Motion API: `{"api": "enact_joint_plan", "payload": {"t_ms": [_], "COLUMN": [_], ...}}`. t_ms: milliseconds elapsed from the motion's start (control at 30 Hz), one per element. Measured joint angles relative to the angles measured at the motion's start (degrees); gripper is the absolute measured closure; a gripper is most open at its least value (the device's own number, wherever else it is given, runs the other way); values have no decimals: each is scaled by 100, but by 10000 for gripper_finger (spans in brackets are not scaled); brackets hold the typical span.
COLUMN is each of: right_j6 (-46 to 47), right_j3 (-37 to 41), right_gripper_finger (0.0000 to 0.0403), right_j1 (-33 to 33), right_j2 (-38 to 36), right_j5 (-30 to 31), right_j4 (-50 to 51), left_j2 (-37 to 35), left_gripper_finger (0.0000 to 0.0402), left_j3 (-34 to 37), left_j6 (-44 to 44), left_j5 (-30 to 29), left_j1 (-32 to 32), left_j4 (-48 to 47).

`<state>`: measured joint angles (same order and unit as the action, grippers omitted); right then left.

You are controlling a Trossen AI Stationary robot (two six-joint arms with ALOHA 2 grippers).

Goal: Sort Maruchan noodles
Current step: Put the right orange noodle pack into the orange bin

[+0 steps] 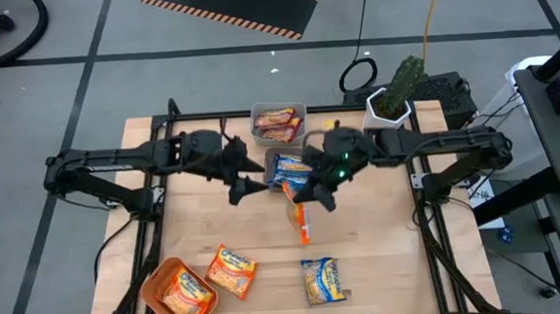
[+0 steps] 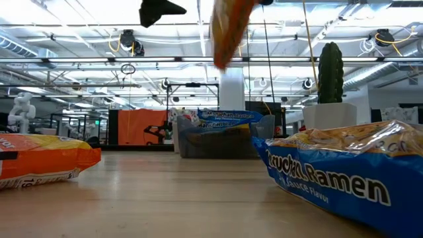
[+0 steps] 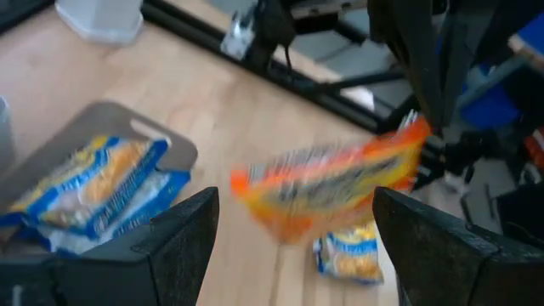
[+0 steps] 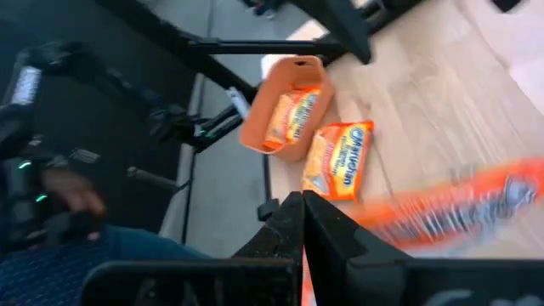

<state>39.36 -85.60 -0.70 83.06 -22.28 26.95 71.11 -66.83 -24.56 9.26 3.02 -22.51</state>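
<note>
My right gripper [image 1: 304,196] is shut on an orange Maruchan packet [image 1: 302,224], which shows blurred in the right wrist view [image 4: 459,206] and between the left fingers' tips, farther off, in the left wrist view [image 3: 331,187]. My left gripper [image 1: 248,185] hangs open just left of it, above the table, touching nothing. A grey bin [image 1: 266,158] at the table's middle holds blue-and-silver packets [image 1: 289,171]. A grey bin [image 1: 301,107] at the far edge holds reddish packets [image 1: 278,125]. An orange tray [image 1: 154,282] near the left corner holds an orange packet [image 1: 184,291]. Another orange packet [image 1: 231,270] and a blue-and-silver one [image 1: 324,279] lie flat on the table. My right gripper pinches the orange packet by its upper end [image 1: 296,203] between the two shut fingers [image 4: 293,223], coming from the side. The packet [image 2: 228,30] is lifted clear and hangs below the fingers, edge-on to the table. The wrist view is too blurred to show the exact spot.
A white pot with a green cactus [image 1: 393,96] stands at the far right corner. Black frame rails [image 1: 430,216] run along the table's left and right sides. Bare wood [image 1: 382,229] lies right of the hanging packet.
</note>
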Motion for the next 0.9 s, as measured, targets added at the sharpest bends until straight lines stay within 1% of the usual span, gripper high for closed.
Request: {"api": "enact_joint_plan", "payload": {"t_ms": [167, 267, 333, 467, 533, 600, 667, 733, 800, 900], "right_j6": [-377, -519, -612, -875, -1022, -1112, -1174, -1150, -969, -478], "right_j3": [-123, -148, -153, -153, -153, -60, 190, 585, 1049, 1777], "right_gripper_finger": [403, 403, 403, 403, 399, 390, 375, 356, 335, 301], "right_j1": [452, 674, 782, 909, 905, 882, 838, 792, 733, 612], "right_j2": [-32, -60, -94, -93, -91, -104, -106, -142, -173, -255], "right_j5": [-827, -1212, -1391, -1336, -922, -474, -178, -32, -55, -372], "right_j4": [127, 144, 466, 1808, 2551, 3030, 3190, 3134, 2855, 2352], "left_j2": [1, 137, 252, 552, 744, 899, 1042, 1139, 1188, 1211], "left_gripper_finger": [87, 87, 87, 87, 87, 87, 87, 87, 87, 87], "left_j3": [0, -9, 0, -2, -2, -2, -2, -2, -2, -2], "left_j6": [24, 161, 236, 161, -37, -315, -608, -816, -966, -1100], "left_j5": [411, 584, 661, 703, 697, 677, 675, 675, 607, 576], "left_j1": [459, 690, 806, 931, 938, 913, 832, 700, 523, 252], "left_j4": [294, 324, 175, 46, 64, 55, 125, 161, 177, 169]}}
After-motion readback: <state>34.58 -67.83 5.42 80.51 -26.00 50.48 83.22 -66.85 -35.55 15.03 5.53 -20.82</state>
